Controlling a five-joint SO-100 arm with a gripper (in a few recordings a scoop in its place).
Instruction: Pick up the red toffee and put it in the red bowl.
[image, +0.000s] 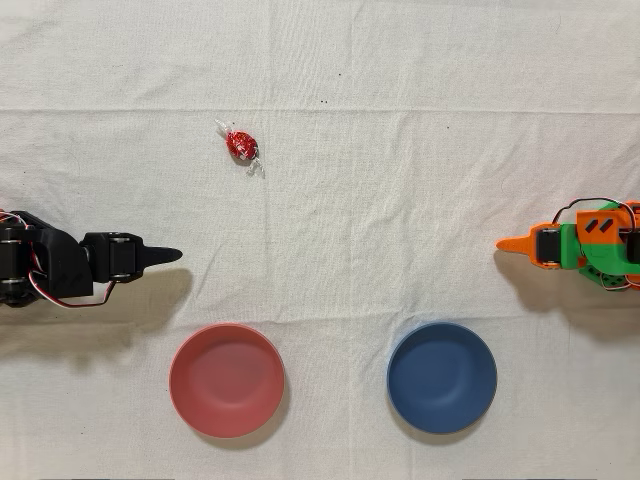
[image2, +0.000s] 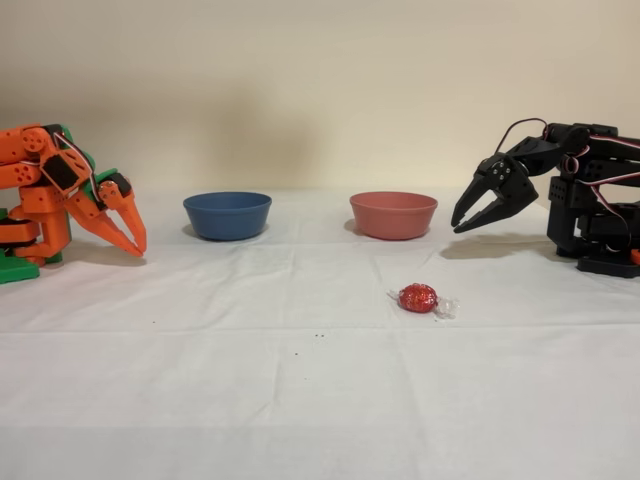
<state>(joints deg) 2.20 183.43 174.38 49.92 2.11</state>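
Overhead view puts the toffee (image: 241, 144) alone on the white cloth of the surface (image: 400, 60), its clear twisted ends sticking out to either side. It lies well apart from both bowls and nothing touches it. The fixed view shows the toffee (image2: 418, 297) lying in front of the red bowl (image2: 393, 214), nearer the camera.

The red bowl (image: 227, 379) sits near the lower edge of the overhead view, with nothing in it; the blue bowl (image: 442, 377) stands to its right, well apart.

The tool (image: 165, 256) hangs at the left of the overhead view, between the toffee and the red bowl but off to the side of both. From the side the tool (image2: 468, 222) has its fingers apart, pointing downward, holding nothing. The orange arm (image2: 70, 190) stands idle at the far side.

By my reading, the task has not begun: the reach is the step in hand. The next move calls for swinging the tool over the toffee, lowering with fingers either side of the round foil body, not the thin ends, then closing.
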